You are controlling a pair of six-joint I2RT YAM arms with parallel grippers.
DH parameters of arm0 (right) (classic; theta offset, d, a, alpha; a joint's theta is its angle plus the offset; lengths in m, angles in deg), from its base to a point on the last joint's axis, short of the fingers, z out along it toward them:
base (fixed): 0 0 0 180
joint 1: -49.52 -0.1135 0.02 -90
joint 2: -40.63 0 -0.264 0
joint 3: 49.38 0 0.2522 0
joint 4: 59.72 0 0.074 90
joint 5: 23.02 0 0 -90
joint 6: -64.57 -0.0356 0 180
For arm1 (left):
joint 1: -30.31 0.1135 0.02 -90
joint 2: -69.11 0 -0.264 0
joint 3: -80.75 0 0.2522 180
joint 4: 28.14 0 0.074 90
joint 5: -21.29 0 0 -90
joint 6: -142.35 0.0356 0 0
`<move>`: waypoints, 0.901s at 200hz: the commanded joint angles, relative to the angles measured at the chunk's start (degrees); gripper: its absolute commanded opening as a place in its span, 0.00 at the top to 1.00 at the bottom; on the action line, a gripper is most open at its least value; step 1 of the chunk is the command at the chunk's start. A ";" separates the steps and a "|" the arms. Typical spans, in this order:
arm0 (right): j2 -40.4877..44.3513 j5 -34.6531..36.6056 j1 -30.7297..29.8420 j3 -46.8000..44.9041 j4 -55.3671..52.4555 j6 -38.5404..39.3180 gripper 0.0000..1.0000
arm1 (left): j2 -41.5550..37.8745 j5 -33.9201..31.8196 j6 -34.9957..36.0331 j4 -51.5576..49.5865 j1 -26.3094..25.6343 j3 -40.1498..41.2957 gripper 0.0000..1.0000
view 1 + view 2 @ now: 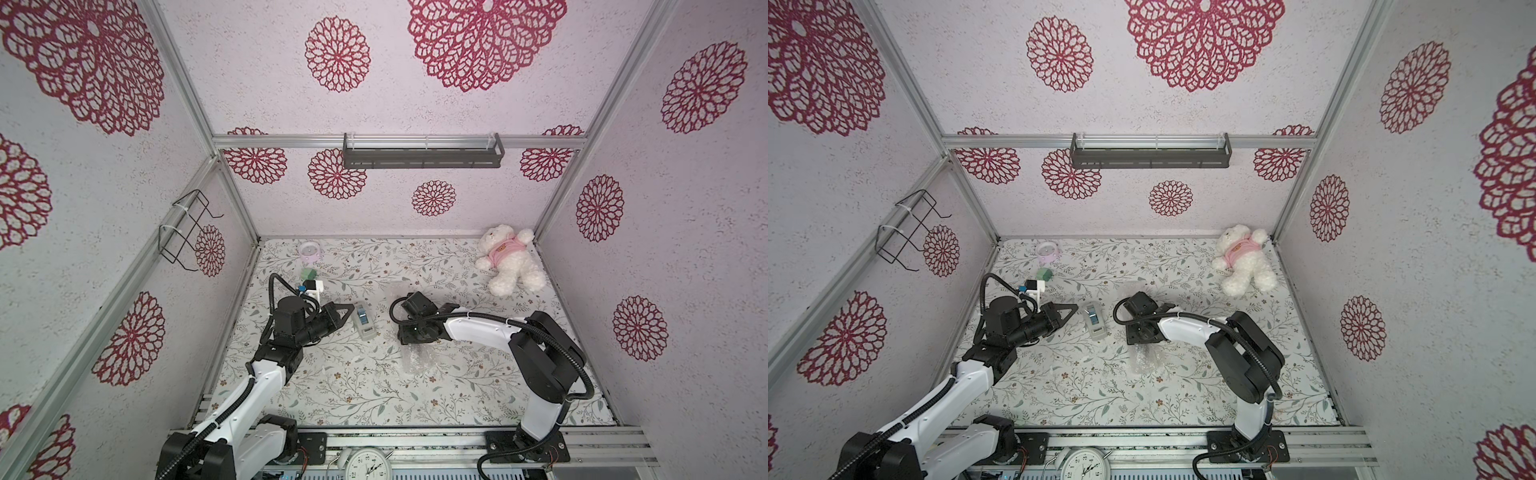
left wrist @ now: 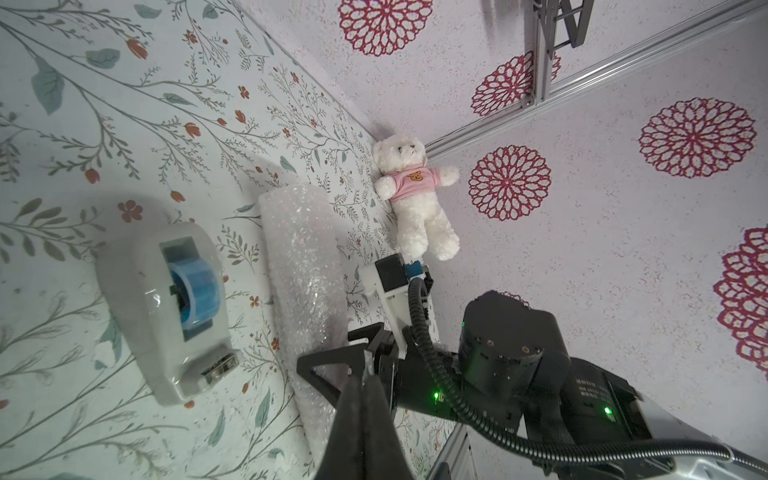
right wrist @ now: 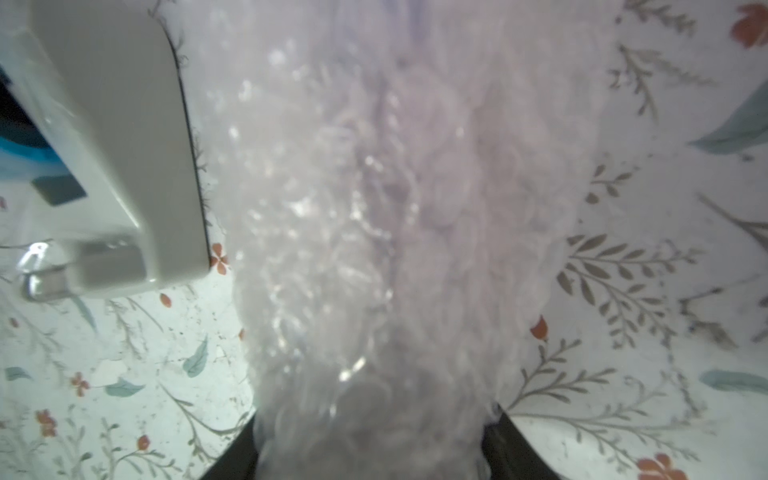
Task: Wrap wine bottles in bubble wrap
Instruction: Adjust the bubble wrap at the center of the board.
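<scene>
- At 6 o'clock, just off the near edge of the table [image 1: 332, 395]: a round white clock [image 1: 368, 463].
- Near the middle of the table: the bubble wrap [image 1: 415, 359], rolled into a whitish, crinkly tube, lying flat and pointing from 6 to 12.
- Over the middle of the tube: the right gripper [image 3: 374, 419], squeezing it (one dark finger on each side, both pressed into the bubbles).
- In the right wrist view, a faint purple tint through the wrap, too blurry to call it the wine bottle.
- At 9 o'clock from the tube, just beside it: a white-grey tape dispenser [image 1: 363, 322] with a blue roll.
- A bit more toward 9: the left gripper [image 1: 347, 309], fingers pressed tight together, holding nothing, tip pointing toward 3 and near the dispenser but apart from it.
- Farther back, toward 11: a small green block [image 1: 309, 274], then a little round lilac thing [image 1: 309, 251] by the back wall.
- In the far corner at 1 o'clock: a white teddy bear [image 1: 509, 259] in a pink shirt, lying down.
</scene>
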 commanded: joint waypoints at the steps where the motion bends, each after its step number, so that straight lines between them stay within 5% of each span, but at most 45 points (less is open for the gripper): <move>1: -0.52 15.56 -1.90 3.82 -9.80 8.58 0.71 | 0.28 -2.41 -1.30 0.99 0.70 -2.63 1.00; 49: -6.08 39.46 -5.75 11.34 -23.10 13.82 0.72 | 0.27 -0.78 -2.39 -0.32 2.78 -3.25 1.00; 86: -13.33 49.05 -7.11 15.72 -32.38 9.70 0.69 | 0.07 -0.39 -2.42 -0.93 2.78 -2.81 1.00; 136: -17.08 45.22 -11.33 19.23 -35.34 6.17 0.36 | -1.31 -0.43 -1.22 -3.64 3.08 -2.72 1.00; 180: -16.00 40.84 -12.59 21.71 -35.74 5.46 0.23 | -1.43 -0.22 -0.98 -4.15 3.06 -2.72 1.00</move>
